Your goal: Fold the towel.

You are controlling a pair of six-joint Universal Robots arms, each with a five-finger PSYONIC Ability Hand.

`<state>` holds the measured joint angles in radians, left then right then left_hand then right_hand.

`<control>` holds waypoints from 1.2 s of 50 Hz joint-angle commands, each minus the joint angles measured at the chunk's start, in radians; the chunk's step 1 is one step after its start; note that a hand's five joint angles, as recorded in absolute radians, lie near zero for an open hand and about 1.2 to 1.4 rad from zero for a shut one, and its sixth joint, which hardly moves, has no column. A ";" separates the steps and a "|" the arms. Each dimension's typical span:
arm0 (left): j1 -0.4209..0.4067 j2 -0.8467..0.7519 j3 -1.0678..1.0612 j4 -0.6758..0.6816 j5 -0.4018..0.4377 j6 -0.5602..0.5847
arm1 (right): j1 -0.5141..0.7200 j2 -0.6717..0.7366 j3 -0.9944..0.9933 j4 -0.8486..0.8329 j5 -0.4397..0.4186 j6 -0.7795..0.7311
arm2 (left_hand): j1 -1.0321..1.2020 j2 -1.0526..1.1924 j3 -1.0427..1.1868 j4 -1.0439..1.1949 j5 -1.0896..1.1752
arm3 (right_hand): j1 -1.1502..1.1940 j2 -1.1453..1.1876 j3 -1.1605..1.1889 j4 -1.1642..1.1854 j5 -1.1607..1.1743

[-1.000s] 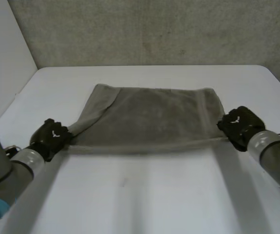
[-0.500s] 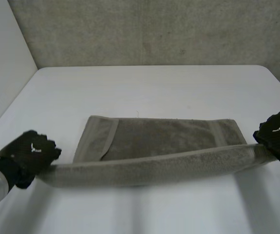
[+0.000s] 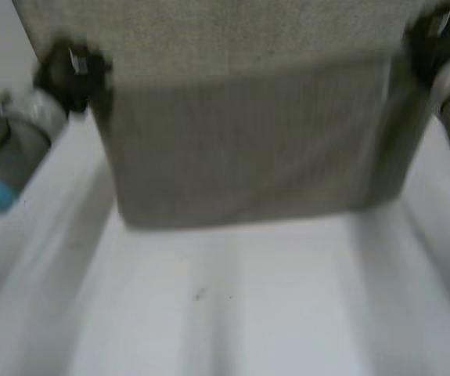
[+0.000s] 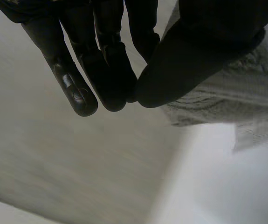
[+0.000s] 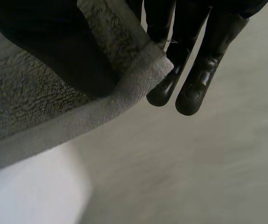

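While towel (image 3: 248,149) hangs above white table (image 3: 248,313), grey wall (image 3: 209,27) behind

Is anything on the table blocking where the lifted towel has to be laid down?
Nothing visible does. The towel hangs from the left hand and right hand, pinched at its upper corners, over the white table.

Grey-brown terry towel (image 3: 248,141) (hemmed edge) hanging spread, approx vertical, btm edge free

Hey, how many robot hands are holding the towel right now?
2. The left black robot hand pinches one top corner of the hanging grey terry towel, and the right black robot hand pinches the other top corner.
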<state>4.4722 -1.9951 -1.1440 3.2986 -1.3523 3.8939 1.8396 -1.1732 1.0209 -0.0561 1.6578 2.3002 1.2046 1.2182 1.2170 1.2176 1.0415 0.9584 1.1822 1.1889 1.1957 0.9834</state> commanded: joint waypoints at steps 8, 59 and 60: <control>-0.008 0.073 0.231 0.317 -0.091 -0.323 | 0.003 -0.097 0.022 -0.286 -0.035 0.145 | 0.192 0.178 0.179 0.179 0.180 | 0.438 0.214 0.207 0.201 0.238; 0.126 0.190 -0.807 0.216 0.120 0.004 | -0.163 -0.129 0.739 -0.024 -0.267 0.082 | -0.530 -0.544 -0.543 -0.543 -0.542 | 0.438 0.214 0.207 0.201 0.238; 0.163 0.188 -0.810 0.214 0.165 0.004 | -0.163 -0.126 0.739 -0.025 -0.268 0.090 | -0.527 -0.541 -0.540 -0.540 -0.539 | 0.438 0.214 0.207 0.201 0.238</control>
<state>4.5364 -1.8107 -1.9527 3.5152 -1.3207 3.9008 1.6850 -1.3096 1.7575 -0.0739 1.3924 2.3756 0.6154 0.6120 0.6131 0.6128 0.4366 0.9584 1.1822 1.1889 1.1957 0.9834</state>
